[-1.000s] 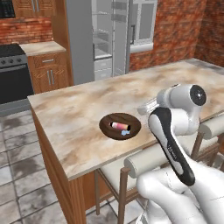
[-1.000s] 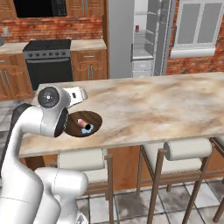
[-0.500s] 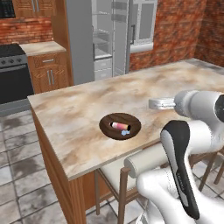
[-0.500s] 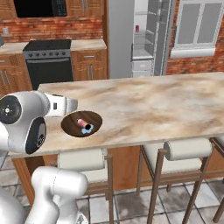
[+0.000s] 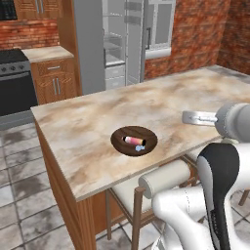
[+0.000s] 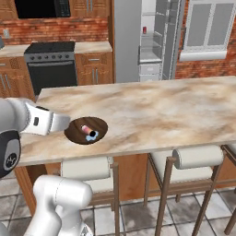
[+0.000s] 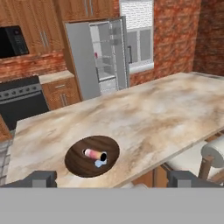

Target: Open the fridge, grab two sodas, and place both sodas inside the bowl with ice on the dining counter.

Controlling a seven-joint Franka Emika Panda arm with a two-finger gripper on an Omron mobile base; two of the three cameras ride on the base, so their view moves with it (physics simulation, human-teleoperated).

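Kitchen: fridge (image 7: pixel 98 59), oven (image 7: pixel 22 100), stools (image 6: pixel 184 161).

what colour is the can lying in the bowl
Red-pink with a dark end, lying in the dark-brown bowl; the can shows best in the hand view.

1. One bowl (image 5: pixel 134 141) on the one dining counter (image 5: pixel 161 105).
2. One soda can (image 7: pixel 95 154) lying in the bowl.
3. One more red can (image 7: pixel 96 56) on a shelf inside the fridge (image 7: pixel 98 57).
4. One small patch of pale-blue ice (image 7: pixel 100 164) beside the can; the cubes are too small to count.
5. One black oven (image 6: pixel 51 67).
6. Two stools (image 6: pixel 191 159) show fully in the right base view.
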